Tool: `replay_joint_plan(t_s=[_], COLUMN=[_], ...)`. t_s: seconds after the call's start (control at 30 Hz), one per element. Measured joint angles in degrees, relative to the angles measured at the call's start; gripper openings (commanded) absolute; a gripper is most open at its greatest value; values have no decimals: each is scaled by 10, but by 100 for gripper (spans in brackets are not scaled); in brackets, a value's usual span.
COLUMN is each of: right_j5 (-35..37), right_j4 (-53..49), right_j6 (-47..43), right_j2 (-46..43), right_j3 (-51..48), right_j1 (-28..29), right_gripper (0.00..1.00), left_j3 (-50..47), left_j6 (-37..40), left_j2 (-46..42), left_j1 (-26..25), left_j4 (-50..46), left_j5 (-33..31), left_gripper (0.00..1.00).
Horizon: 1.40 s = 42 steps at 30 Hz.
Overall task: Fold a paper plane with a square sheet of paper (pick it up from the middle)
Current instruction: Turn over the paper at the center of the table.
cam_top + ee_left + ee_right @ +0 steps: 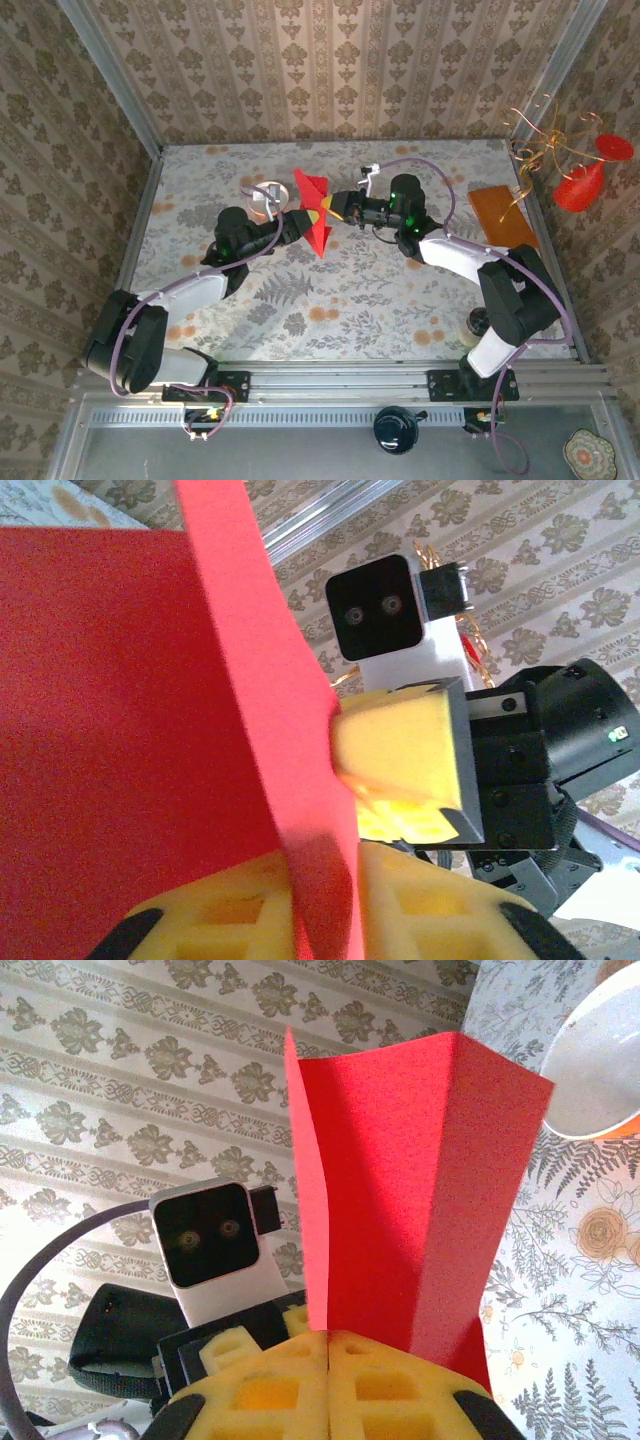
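The red square sheet of paper [318,215] hangs above the middle of the table, folded into creased flaps with a point toward the near side. I cannot tell whether it makes a whole paper plane. My left gripper [300,226] comes in from the left, and its yellow pads [440,910] are closing around a fold of the paper [120,730]. From the right, my right gripper [338,210] meets it. In the right wrist view its jaws [328,1345] are shut tight, with the paper [420,1180] rising out of the seam. The two grippers nearly touch.
A small white bowl [262,192] sits just left of the paper, behind the left gripper. An orange-brown board [503,213] lies at the far right, beside a red and gold wire ornament [575,165]. Metal rails and patterned walls border the table.
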Motion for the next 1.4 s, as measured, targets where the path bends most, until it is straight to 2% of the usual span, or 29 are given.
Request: replay_joint_plan(t_s=[0.1,0.27,0.47,0.57,0.6,0.67,0.8,1.0,1.2,1.4], right_j5=[-2,-3,24,52,63,87,138,204,253,294], right_j4=[0,-9,-117,-183,-205,-245,-320,-395,-440,-472], right_j6=[4,4,-59,-105,-121,-149,-200,-245,-262,-262], right_j2=[0,-2,-53,-97,-112,-139,-180,-214,-246,-277], right_j3=[-4,-12,-21,-21,-21,-21,-22,-37,-72,-97], right_j1=[-3,-15,-43,-54,-58,-64,-72,-88,-114,-140], right_gripper=[20,40,50,52,52,53,53,54,54,54], left_j3=[0,0,0,7,19,52,165,303,372,412], left_j6=[0,0,13,52,78,132,257,398,484,520], left_j2=[0,0,1,1,1,1,3,62,170,275], left_j1=[0,4,18,21,19,9,-47,-134,-194,-223], left_j4=[2,0,-25,-94,-142,-242,-452,-643,-754,-800], left_j5=[0,0,-3,-16,-30,-69,-197,-429,-626,-744], left_gripper=[16,13,12,11,11,11,11,11,11,11])
